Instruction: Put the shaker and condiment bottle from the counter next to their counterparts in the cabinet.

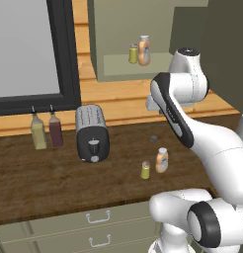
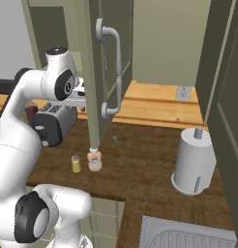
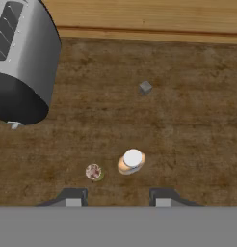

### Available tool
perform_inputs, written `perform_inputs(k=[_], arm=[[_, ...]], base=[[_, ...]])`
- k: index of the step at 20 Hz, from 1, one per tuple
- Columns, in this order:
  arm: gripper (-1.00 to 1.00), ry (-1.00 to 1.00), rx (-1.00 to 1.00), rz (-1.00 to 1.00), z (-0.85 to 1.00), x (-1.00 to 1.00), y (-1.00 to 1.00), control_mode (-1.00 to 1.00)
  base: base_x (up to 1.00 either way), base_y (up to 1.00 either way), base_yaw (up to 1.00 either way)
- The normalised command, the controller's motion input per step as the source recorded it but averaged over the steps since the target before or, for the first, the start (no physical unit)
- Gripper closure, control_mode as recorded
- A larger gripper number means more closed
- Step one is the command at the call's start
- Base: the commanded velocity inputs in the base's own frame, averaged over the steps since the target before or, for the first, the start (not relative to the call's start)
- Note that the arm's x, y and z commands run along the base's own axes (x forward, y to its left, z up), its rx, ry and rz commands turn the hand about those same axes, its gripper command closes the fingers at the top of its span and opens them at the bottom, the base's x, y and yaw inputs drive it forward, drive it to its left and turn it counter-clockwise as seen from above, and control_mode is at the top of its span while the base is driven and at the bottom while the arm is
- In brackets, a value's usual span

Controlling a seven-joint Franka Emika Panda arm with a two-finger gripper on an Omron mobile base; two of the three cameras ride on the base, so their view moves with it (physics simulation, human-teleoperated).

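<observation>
The yellow-green shaker [image 1: 145,170] and the peach-orange condiment bottle [image 1: 162,160] stand side by side on the dark wood counter [image 1: 59,188], near its front edge. From above, the shaker [image 3: 93,172] and bottle [image 3: 132,161] lie just beyond my fingertips. My gripper [image 3: 116,200] hangs high over them, open and holding nothing. Their counterparts, a shaker [image 1: 133,53] and a bottle [image 1: 144,51], stand on the shelf of the olive cabinet [image 1: 113,69]. In the right base view the shaker [image 2: 76,164] and bottle [image 2: 95,161] stand below the open cabinet door [image 2: 94,72].
A silver toaster [image 1: 92,133] lies left of the pair. A yellow bottle [image 1: 38,131] and a dark-red bottle [image 1: 56,129] stand at the back left. A small grey cube [image 1: 154,139] sits behind the pair. A paper towel roll [image 2: 194,162] and a sink [image 2: 188,237] are at right.
</observation>
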Motion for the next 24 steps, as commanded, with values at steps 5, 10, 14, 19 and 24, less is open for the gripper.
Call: perform_inputs(k=[5,10,14,19,24], arm=[[-1.0,0.0,0.0,0.0,-0.03,-0.05,0.06,-1.0],[-1.0,0.0,0.0,0.0,-0.13,-0.14,0.11,-1.0],[-1.0,-0.01,0.0,0.0,-0.23,-0.15,0.15,-1.0],[-1.0,0.0,0.0,-0.01,-0.34,-0.12,0.14,-1.0],[-1.0,0.0,0.0,-0.03,-0.37,-0.05,0.07,-1.0]], base=[[0.0,0.0,0.0],[0.0,0.0,0.0],[0.0,0.0,0.0],[0.0,0.0,0.0],[0.0,0.0,0.0]])
